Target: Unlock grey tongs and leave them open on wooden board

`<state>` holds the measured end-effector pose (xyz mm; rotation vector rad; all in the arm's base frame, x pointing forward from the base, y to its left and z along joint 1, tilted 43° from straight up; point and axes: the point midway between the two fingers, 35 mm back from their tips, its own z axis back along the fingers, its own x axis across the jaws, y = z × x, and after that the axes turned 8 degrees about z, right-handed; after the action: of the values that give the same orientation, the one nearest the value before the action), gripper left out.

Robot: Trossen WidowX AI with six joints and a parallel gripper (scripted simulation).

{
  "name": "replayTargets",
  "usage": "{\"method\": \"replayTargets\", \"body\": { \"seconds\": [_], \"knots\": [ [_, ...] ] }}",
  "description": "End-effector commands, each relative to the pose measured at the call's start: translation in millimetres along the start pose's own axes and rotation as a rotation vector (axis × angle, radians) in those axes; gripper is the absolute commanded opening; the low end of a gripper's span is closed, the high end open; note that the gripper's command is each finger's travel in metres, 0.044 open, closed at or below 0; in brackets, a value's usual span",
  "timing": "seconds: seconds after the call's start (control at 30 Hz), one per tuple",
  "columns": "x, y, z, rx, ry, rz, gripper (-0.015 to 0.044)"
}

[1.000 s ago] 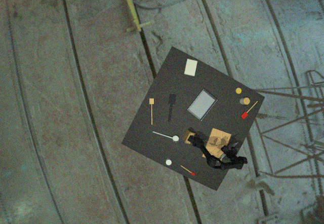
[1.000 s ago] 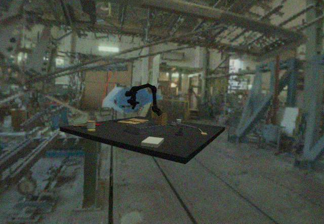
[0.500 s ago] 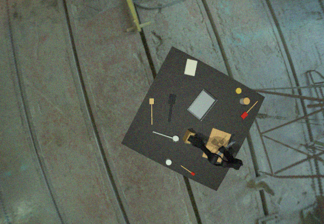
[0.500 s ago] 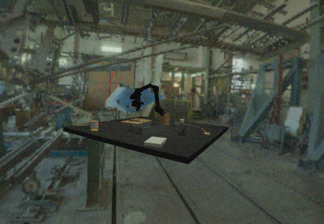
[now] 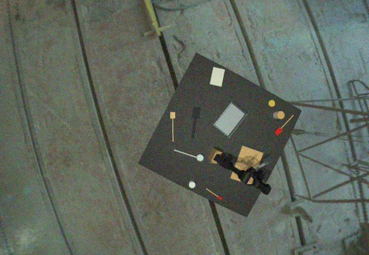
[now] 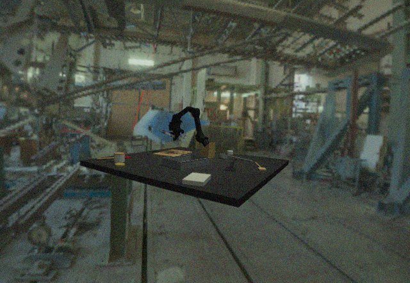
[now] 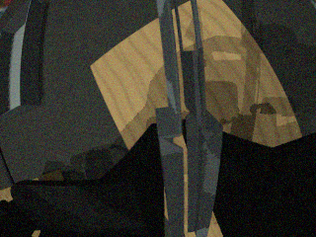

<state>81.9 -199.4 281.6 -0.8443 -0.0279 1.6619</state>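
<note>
The grey tongs (image 5: 266,163) (image 7: 173,193) are held in the air above the wooden board (image 5: 244,150) (image 6: 165,153) (image 7: 114,69). My gripper (image 7: 170,128) is shut on them, with a black finger on each side in the wrist view. The two tong arms run close together with a narrow gap between them. In the exterior view the gripper (image 6: 175,135) is well above the table; the tongs look small there, and their exact tilt and the lock state cannot be told. The roasting tin (image 5: 230,119) (image 6: 172,164) has nothing across it.
A brown block (image 5: 211,154) (image 6: 209,150) stands beside the board near the arm's base. A white box (image 5: 217,77) (image 6: 196,178), a cylinder (image 5: 279,115) (image 6: 119,158), a red-ended utensil (image 5: 278,131), a ladle (image 5: 199,157) and a black utensil (image 5: 195,112) are spread around the table.
</note>
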Motion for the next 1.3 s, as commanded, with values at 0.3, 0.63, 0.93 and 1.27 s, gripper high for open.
{"method": "replayTargets", "body": {
  "seconds": [0.3,0.63,0.93,1.27],
  "knots": [
    [-3,1,6,-0.258,0.097,0.023,-0.0150],
    [-14,4,22,-0.410,0.266,0.048,-0.0150],
    [-22,9,36,-0.484,0.409,0.069,-0.0150],
    [-22,9,36,-0.484,0.409,0.069,-0.0150]
  ]
}}
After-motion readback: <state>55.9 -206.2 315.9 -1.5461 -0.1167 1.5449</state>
